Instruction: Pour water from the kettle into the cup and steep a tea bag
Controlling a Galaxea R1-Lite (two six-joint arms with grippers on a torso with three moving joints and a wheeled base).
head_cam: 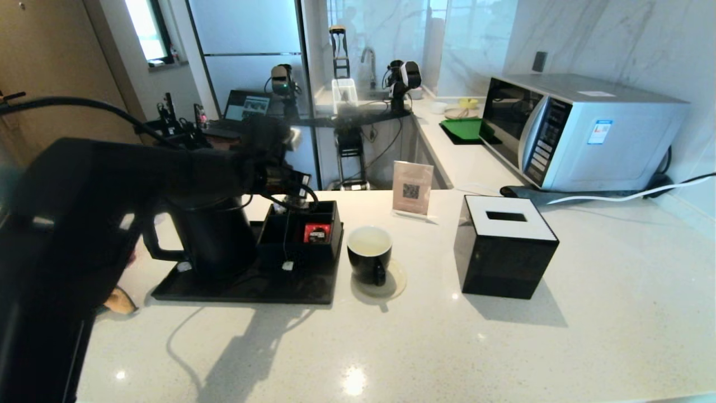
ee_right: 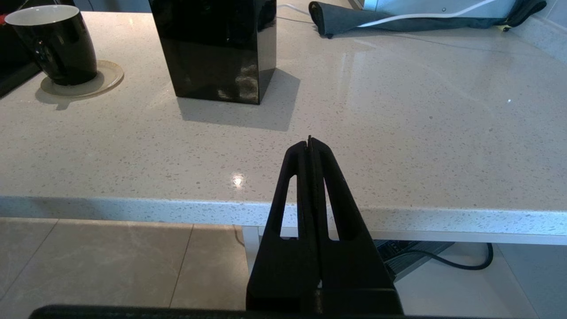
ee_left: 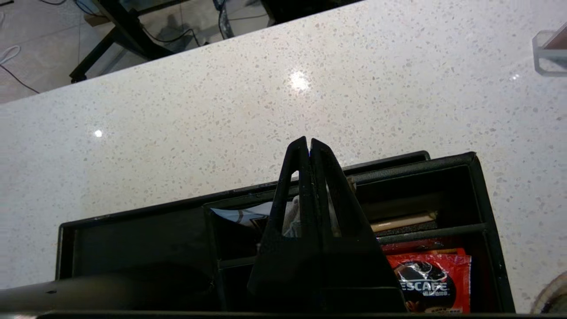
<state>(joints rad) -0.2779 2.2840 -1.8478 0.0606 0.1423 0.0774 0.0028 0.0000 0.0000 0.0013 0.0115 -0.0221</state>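
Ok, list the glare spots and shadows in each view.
Head view: a bright glare spot on the countertop, and the tissue box casts a shadow toward the camera. Left wrist view: two glare spots on the counter beyond the black organiser. Right wrist view: small glare near the counter edge; the cup shadows its coaster.

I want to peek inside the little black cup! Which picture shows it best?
The head view: it looks down into the cup, showing its white inside, handle and coaster. The right wrist view shows mostly the cup's side, near the picture's edge. The left wrist view shows no clear cup.
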